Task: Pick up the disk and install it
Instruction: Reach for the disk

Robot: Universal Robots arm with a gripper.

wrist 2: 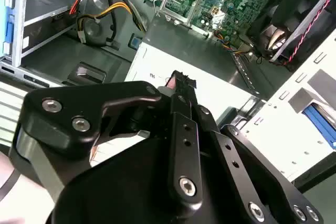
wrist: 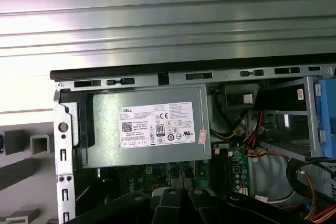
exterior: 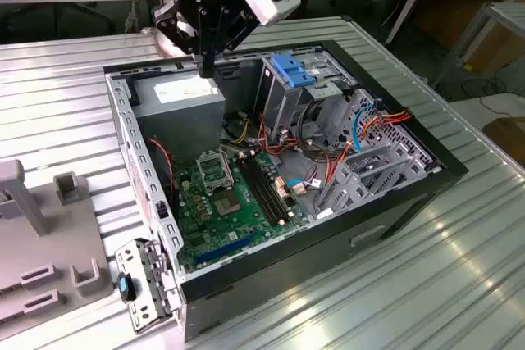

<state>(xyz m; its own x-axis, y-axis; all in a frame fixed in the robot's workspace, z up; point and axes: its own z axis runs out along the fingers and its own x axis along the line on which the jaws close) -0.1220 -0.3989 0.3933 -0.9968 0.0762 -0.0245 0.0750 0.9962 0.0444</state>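
Claw: we see the black claw (exterior: 208, 70) hanging tips-down just above the power supply, its two fingers pressed together. In the second wrist view (wrist 2: 181, 83) its matte linkages, studded with bright screw heads, taper to one narrow tip.
Disk: we cannot tell where it lies.
Power supply: a square-edged grey sheet-metal box (exterior: 179, 97) with a smooth pale label, set in the case's far corner at the exterior view's left. The first wrist view shows its flat label face (wrist: 149, 127).
Case: an open black tower (exterior: 344, 239) lying on its side, with thin stamped-metal walls pierced by slots and holes.
Board: a green circuit board (exterior: 221, 202) on the case floor, with a square socket frame and long black slots.
Cage: an upright bare-metal cage (exterior: 283, 104) capped by a blue plastic bracket (exterior: 291, 70), just beside the power supply.
Wires: red and orange strands (exterior: 392, 117) looping round the cage.
Bench: ribbed, glossy aluminium (exterior: 426, 284).
Fixture: a grey moulded block (exterior: 33, 227) with pegs and slots, apart from the case.
Room: we find open air over the power supply and board. The gap between supply and cage is narrow and wire-crossed.
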